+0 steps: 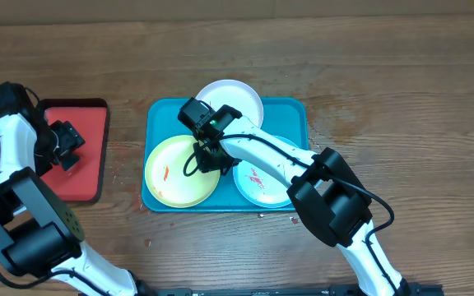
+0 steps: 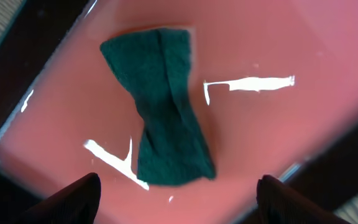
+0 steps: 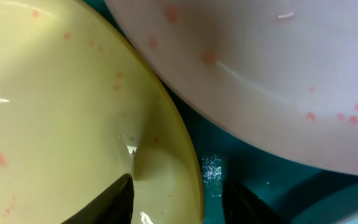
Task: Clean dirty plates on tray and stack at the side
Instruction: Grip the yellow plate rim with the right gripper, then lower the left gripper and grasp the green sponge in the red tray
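The teal tray [image 1: 290, 111] holds three plates with red smears: a white plate [image 1: 239, 96] at the back, a yellow-green plate [image 1: 175, 173] at the front left and a mint-green plate [image 1: 257, 182] at the front right. My right gripper [image 1: 206, 156] is open and low over the yellow-green plate's right rim. In the right wrist view its fingers [image 3: 176, 199] straddle that rim [image 3: 188, 155], one inside the plate and one over the tray floor [image 3: 241, 162], with the white plate [image 3: 260, 62] just beyond. My left gripper [image 1: 66, 148] is open over the red tray.
A red tray [image 1: 85, 123] with a dark rim lies at the left of the table. In the left wrist view a dark green cloth [image 2: 166, 112] lies on it [image 2: 278, 124], just ahead of my open left fingers [image 2: 176, 199]. Wooden table surrounds both trays.
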You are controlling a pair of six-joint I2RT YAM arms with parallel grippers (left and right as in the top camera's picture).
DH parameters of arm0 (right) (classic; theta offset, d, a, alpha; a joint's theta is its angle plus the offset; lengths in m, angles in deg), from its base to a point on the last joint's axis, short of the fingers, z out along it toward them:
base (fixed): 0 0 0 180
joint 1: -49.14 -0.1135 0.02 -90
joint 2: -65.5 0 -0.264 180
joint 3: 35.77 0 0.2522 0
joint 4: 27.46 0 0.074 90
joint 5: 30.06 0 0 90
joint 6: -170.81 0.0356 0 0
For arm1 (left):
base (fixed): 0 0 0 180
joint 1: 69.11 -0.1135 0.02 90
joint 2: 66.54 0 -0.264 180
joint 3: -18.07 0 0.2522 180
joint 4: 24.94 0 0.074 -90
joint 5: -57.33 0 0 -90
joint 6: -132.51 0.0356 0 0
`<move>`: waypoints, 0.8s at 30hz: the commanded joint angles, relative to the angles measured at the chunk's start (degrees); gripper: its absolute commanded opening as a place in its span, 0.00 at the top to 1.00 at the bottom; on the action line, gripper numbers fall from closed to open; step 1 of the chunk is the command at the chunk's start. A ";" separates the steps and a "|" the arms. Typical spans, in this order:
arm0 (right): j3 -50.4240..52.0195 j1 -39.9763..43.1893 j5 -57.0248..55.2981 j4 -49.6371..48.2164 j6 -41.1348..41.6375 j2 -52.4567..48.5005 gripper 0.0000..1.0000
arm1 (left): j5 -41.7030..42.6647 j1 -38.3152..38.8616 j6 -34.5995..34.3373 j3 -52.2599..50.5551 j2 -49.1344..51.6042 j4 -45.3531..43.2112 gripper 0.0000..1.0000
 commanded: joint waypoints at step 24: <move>1.16 0.22 -0.50 0.90 -0.07 -0.35 0.12 | 0.15 -2.73 -6.12 -0.85 7.85 -9.88 0.24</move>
